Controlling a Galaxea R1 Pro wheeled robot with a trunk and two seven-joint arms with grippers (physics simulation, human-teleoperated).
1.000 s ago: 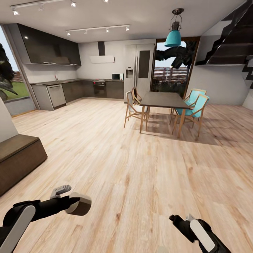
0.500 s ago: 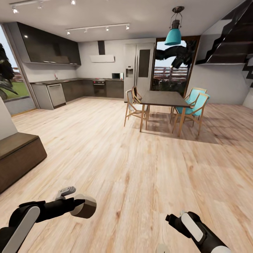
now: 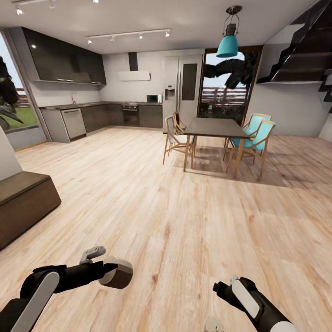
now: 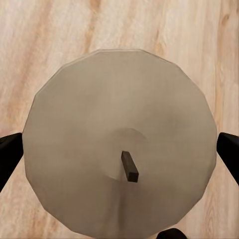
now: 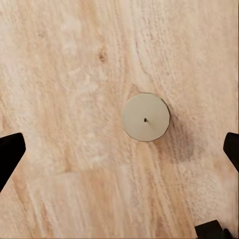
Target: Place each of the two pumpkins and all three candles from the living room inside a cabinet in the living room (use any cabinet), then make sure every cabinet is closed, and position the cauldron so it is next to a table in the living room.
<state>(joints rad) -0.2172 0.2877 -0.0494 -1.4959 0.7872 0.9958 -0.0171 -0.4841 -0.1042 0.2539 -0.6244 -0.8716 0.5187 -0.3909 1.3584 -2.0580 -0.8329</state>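
Head view: a pale beige cylindrical candle (image 3: 117,273) with a brown side is seen held at the tip of the left gripper (image 3: 107,272), low over the light wood plank floor (image 3: 184,221). The black-and-white right arm (image 3: 251,302) is seen at the bottom right; its gripper state can't be told from here. A small pale round item at the bottom edge near that arm is cut off by the frame, so it can't be identified. The end of a low dark-brown wooden bench-like cabinet (image 3: 25,207) is seen at the left edge, front closed as far as shown. Further back, a dark rectangular dining table (image 3: 214,129) w/ wooden and teal chairs (image 3: 256,138) is seen, plus a dark kitchen run (image 3: 106,117) along the far wall.

Left wrist view: the candle's round top (image 4: 122,159) w/ its short dark wick (image 4: 130,166) is seen very close. Black fingertips (image 4: 9,159) are seen at both sides of it, pinching the candle.

Right wrist view: a second pale beige round candle (image 5: 146,117) w/ a tiny wick is seen standing on the floor, below and between the black fingertips (image 5: 10,152). The fingers are spread wide, well apart from this candle, nothing held.
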